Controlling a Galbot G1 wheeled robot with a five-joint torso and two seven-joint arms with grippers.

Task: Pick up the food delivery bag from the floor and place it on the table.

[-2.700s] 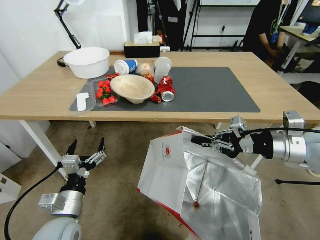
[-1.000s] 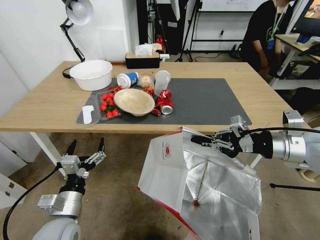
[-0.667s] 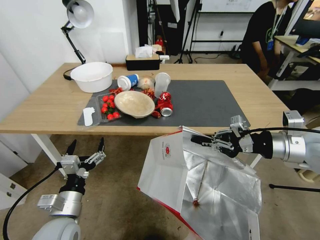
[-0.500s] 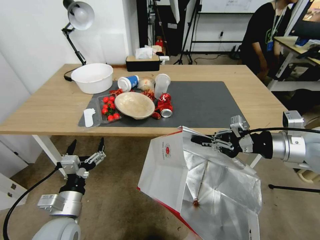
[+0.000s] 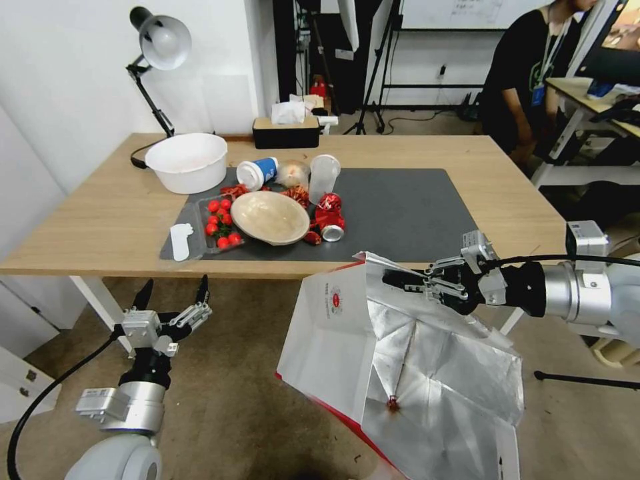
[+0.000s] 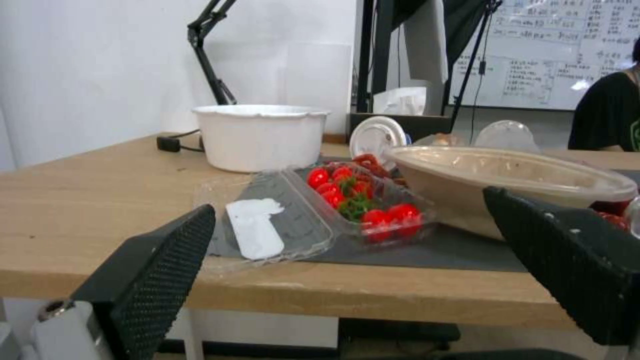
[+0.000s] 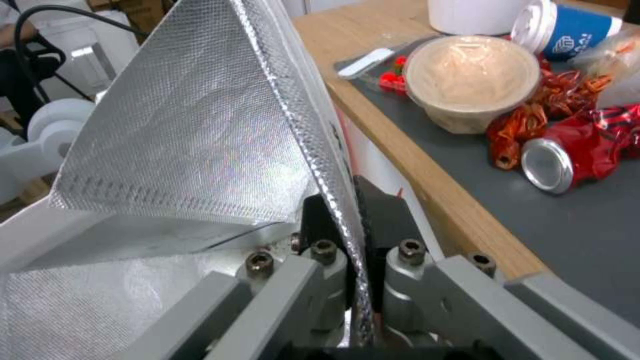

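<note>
The bag (image 5: pixel 333 333) hangs in the air in front of you, just short of the desk's (image 5: pixel 100 220) near edge, tilted with its open mouth toward you so the crinkled silver lining (image 5: pixel 440 373) shows. Its white outer wall with the small round red logo (image 5: pixel 335 301) faces left, and a red edge runs along its lower side. It hangs above the brown floor (image 5: pixel 227 400); whether its lower end is clear of the floor you cannot tell.

Your right claw (image 5: pixel 393 280) reaches in from the right and is pinched tight on the bag's upper rim. In the right wrist view, the foil wall (image 7: pixel 200 125) is clamped between the two dark fingers (image 7: pixel 383 215).

Your left claw (image 5: pixel 173 292) is low on the left, below the desk's edge, pointing forward with its fingers spread wide and holding nothing.

On the desk, a dark mat (image 5: pixel 400 207) carries a tan bowl (image 5: pixel 270 217), a clear tray of cherry tomatoes (image 5: pixel 220 223), a crushed red can (image 5: pixel 330 217) and a paper cup (image 5: pixel 257 173) lying on its side. A white tub (image 5: pixel 187 160) stands beside the mat's far left corner.
</note>
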